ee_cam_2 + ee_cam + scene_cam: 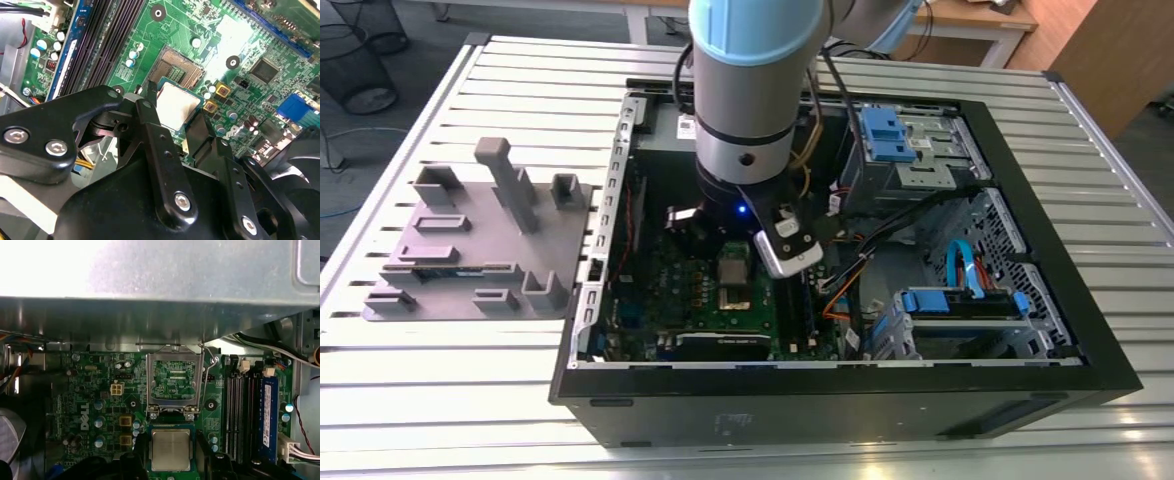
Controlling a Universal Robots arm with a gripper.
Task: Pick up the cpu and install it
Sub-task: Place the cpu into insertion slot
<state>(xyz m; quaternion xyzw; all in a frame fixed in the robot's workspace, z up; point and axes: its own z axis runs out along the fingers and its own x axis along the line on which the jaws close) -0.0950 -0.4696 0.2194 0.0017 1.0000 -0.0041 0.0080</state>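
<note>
There's a white logo printed on the green motherboard (60, 390). Any print on the cpu (171, 450) is too faint to read; it's a flat square with a dull silver-grey lid and a green rim. The gripper (175, 114) is pinching it from two sides, just beside the open socket (175, 380).

cpu (171, 450): silver-grey top, thin green border;
gripper (175, 111): black, silver screw heads;
motherboard (95, 385): green with fine pale traces, yellow and pale blue parts;
memory slots (235, 410): black, one blue;
computer case (854, 405): black outside, grey metal inside;
drive brackets (887, 135): blue;
arm (747, 70): pale blue over silver-grey;
table (454, 410): silvery white, parallel slats;
fixture tray (467, 250): plain grey.
</note>
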